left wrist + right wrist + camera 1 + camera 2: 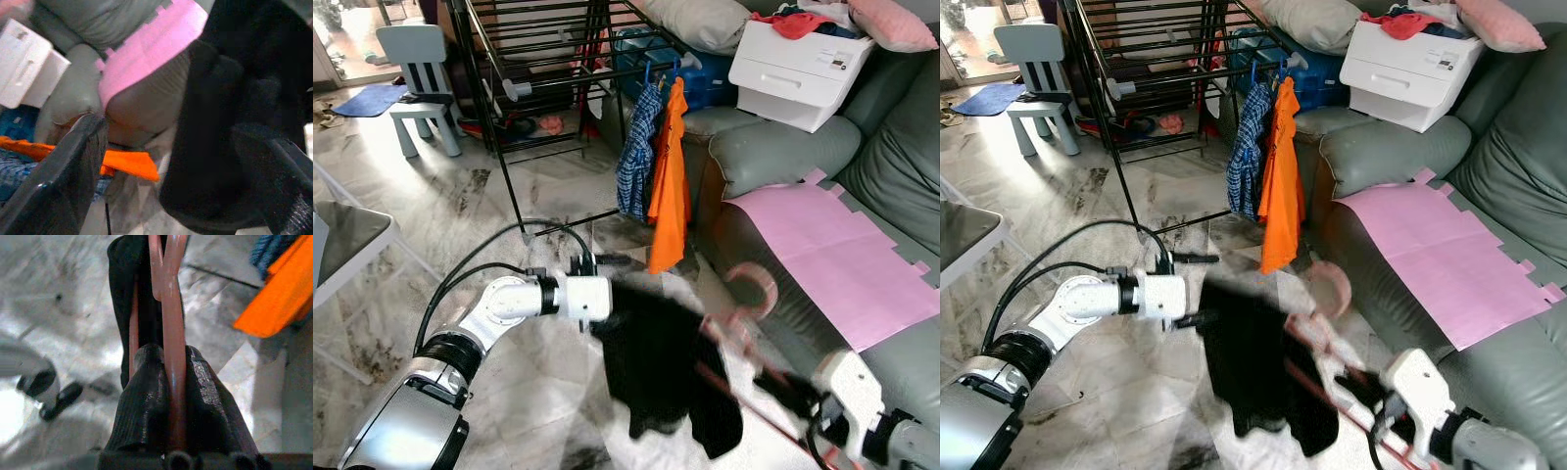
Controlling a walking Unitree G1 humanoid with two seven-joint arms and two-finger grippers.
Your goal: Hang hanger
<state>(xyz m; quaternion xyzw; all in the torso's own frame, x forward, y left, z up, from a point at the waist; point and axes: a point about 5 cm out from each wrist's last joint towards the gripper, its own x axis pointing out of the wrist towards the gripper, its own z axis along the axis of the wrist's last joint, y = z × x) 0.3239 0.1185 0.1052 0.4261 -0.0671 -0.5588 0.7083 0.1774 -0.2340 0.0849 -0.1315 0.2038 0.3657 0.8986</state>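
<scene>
The grey sofa (pixel 803 157) filled the two-to-four o'clock side, a pink sheet (pixel 832 245) spread over its seat. At twelve o'clock stood the black drying rack (pixel 538 59), an orange garment (pixel 671 186) and a blue checked one (pixel 634 152) dangling from it. Dead centre hung the black garment (pixel 656 367) on the pink hanger (pixel 744 304), low over the marble floor (pixel 460 215). The right gripper (pixel 176 396), at five o'clock, pinched the hanger's bar tight. The left gripper (pixel 607 284), fingers spread, touched the cloth's upper left edge.

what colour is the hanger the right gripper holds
Pink hanger, clearest in the right wrist view.
</scene>
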